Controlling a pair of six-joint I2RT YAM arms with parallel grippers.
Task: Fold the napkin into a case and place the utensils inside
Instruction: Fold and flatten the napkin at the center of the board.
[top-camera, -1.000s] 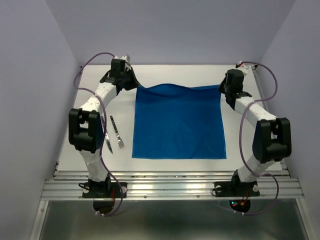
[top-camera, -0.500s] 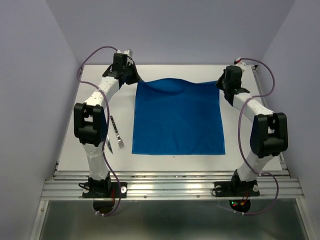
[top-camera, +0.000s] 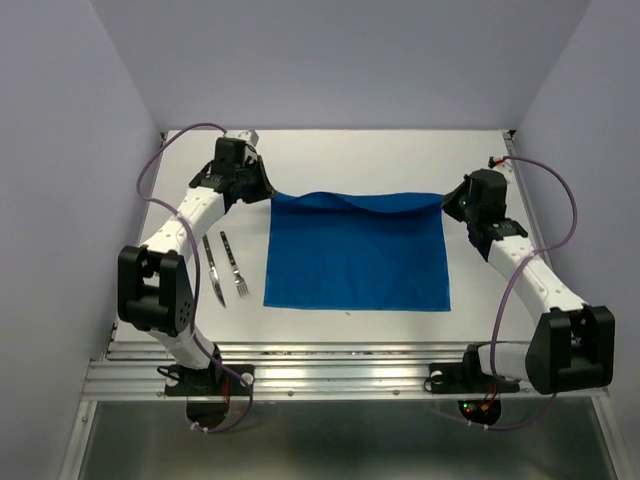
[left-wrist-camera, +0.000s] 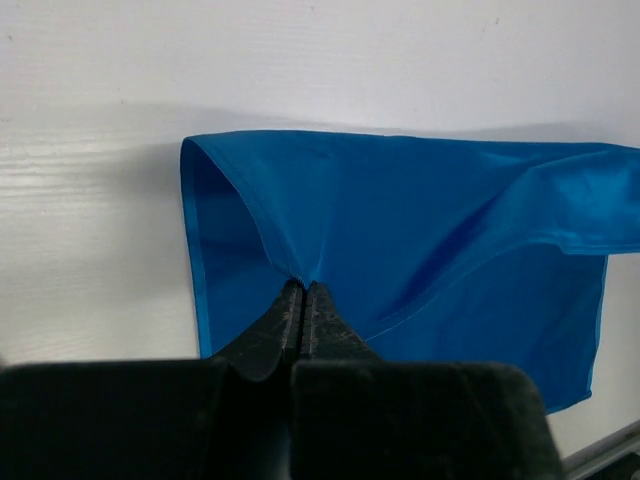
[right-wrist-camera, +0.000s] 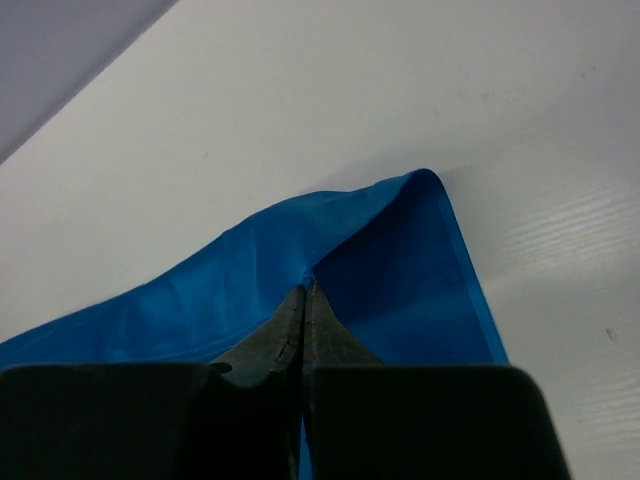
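Note:
The bright blue napkin (top-camera: 355, 255) lies on the white table, its far edge lifted and folding toward me. My left gripper (top-camera: 266, 192) is shut on the napkin's far left corner; in the left wrist view the gripper (left-wrist-camera: 303, 285) pinches the cloth (left-wrist-camera: 420, 230). My right gripper (top-camera: 446, 203) is shut on the far right corner; in the right wrist view the gripper (right-wrist-camera: 306, 287) pinches the cloth (right-wrist-camera: 400, 260). The knife (top-camera: 214, 270) and fork (top-camera: 234, 266) lie side by side left of the napkin. No folded case shows.
The white table (top-camera: 350, 150) has a raised metal rail along its near edge (top-camera: 340, 350). Pale walls close in the left, right and back sides. My arm bases stand at the near edge.
Both grippers have pulled the napkin's far edge toward me, so the cloth looks shorter front to back. Both arms swung outward, and the knife is now uncovered beside the fork.

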